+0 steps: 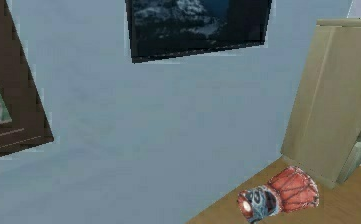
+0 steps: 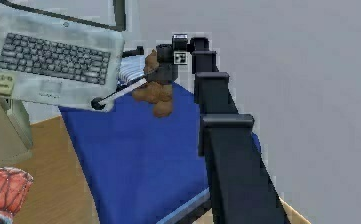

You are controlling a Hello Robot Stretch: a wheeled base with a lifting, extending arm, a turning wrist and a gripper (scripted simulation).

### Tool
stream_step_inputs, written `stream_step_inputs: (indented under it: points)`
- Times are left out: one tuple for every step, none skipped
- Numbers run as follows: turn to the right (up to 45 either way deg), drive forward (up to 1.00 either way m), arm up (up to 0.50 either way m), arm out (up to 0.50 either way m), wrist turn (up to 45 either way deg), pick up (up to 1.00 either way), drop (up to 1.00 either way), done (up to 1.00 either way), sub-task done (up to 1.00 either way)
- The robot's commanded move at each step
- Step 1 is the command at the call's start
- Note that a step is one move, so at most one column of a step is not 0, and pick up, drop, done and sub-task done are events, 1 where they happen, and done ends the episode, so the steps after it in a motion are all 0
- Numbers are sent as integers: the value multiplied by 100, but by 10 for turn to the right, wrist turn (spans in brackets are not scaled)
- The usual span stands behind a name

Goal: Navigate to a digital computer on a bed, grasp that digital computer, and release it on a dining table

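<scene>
Above blue bed (image 2: 138, 165) | end effector (image 2: 103, 100) holds laptop (image 2: 53, 55) aloft | opening: cannot tell

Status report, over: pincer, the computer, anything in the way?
Pincer out by the digital computer; holding it aloft. Digital computer open, keyboard showing, at the blue bed's far end. Brown lump on bed close by pincer.
</scene>
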Motion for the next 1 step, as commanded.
stream_step_inputs:
  points:
    - [0,0,0,0,-450,0,0,0,0]
